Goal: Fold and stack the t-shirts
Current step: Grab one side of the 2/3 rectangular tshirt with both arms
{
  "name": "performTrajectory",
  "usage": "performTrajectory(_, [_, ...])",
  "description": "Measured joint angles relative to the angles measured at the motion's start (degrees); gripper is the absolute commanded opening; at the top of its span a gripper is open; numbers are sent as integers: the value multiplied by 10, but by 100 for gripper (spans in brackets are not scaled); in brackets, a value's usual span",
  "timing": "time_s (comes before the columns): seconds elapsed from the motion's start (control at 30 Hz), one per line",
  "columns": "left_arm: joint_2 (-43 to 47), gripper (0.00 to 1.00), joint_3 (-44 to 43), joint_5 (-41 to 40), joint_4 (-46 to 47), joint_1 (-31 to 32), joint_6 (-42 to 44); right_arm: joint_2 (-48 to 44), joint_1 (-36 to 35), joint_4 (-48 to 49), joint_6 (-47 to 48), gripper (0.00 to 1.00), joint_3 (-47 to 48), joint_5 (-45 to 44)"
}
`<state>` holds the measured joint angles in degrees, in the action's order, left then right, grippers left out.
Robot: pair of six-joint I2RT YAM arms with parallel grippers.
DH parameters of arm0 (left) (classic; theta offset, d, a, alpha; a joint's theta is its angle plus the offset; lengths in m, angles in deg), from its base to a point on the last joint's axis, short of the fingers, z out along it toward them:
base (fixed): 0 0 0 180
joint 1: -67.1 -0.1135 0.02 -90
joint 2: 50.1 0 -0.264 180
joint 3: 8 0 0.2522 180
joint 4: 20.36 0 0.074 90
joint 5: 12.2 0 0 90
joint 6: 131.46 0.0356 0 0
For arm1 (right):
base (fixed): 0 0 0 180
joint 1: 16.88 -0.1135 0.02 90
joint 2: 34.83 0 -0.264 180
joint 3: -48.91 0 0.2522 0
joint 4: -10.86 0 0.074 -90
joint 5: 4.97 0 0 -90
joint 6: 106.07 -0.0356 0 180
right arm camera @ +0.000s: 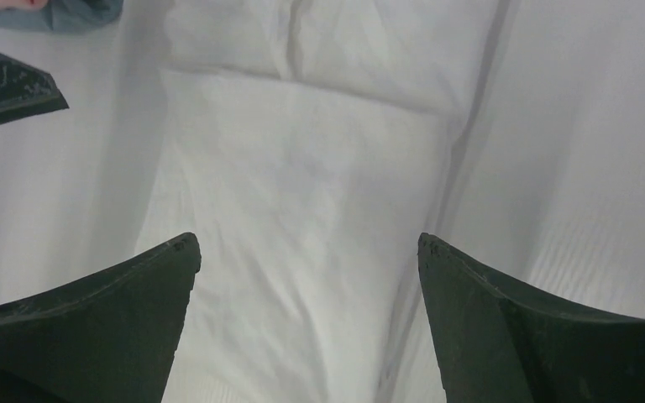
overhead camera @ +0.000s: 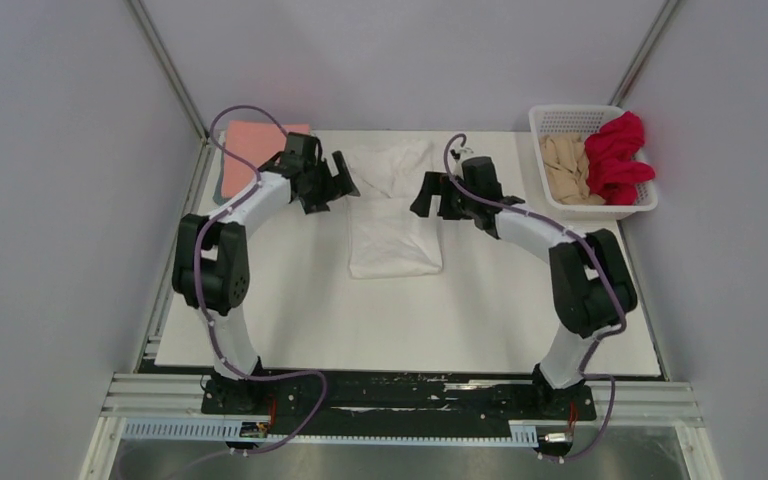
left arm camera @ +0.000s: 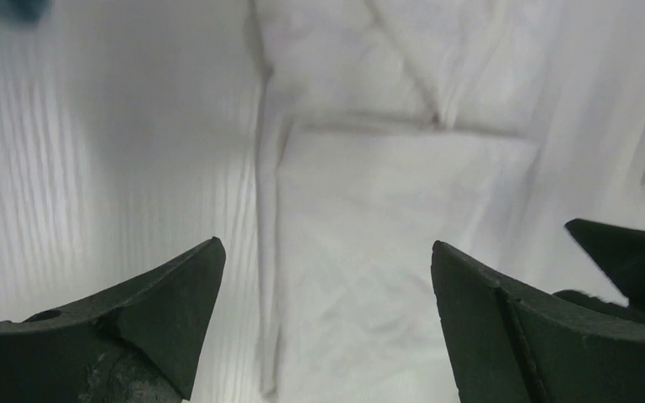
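White tee (overhead camera: 392, 215) is seen partly folded at table centre, flanked by left gripper (overhead camera: 343, 183) and right gripper (overhead camera: 425, 197), both spread and empty. Salmon pink tee (overhead camera: 260, 140) is laid folded far left. Red tee (overhead camera: 620, 155) and beige tee (overhead camera: 565, 170) are bunched in basket (overhead camera: 560, 112), not yet folded.

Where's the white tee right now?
In the top view the white tee lies mid-table toward the far edge, between the left gripper and right gripper, both with jaws open.

Plain grey wall panels (overhead camera: 60, 200) enclose the cell on three sides, joined by slanting metal corner posts (overhead camera: 165, 65). White matte tabletop (overhead camera: 410, 330), evenly lit. Aluminium rail (overhead camera: 150, 395) along near edge.
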<state>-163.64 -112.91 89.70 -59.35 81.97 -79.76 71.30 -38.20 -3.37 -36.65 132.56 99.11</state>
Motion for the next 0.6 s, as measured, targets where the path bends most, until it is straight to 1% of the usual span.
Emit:
performTrajectory(0.07, [81,100,117,-6,5,6,-5,-64,0,-15,-19,100,-61,-1])
performTrajectory(0.2, [203,100,286,-16,21,37,-25,-172,0,-43,-64,95,-173,4])
performTrajectory(0.23, [229,99,327,-16,27,50,-33,-186,0,-50,-74,93,-193,10])
performTrajectory(0.3, [257,92,384,-11,41,71,-47,-192,0,-60,-92,87,-219,21])
performTrajectory(0.33, [261,86,403,-6,50,79,-54,-190,0,-65,-101,84,-230,26])
performTrajectory(0.4, [260,79,437,3,67,91,-68,-181,0,-74,-116,78,-245,30])
performTrajectory(0.43, [259,76,447,7,73,92,-74,-175,0,-76,-122,76,-249,32])
performTrajectory(0.47, [256,71,457,11,80,92,-80,-167,0,-76,-127,74,-250,37])
performTrajectory(0.5, [254,67,458,16,86,92,-86,-160,0,-76,-131,72,-250,41])
performTrajectory(0.53, [251,66,458,17,97,92,-90,-154,0,-75,-135,70,-250,44])
performTrajectory(0.57, [246,61,458,18,108,91,-94,-150,0,-74,-139,67,-250,46])
performTrajectory(0.6, [239,59,458,20,119,91,-96,-146,0,-70,-143,63,-250,49])
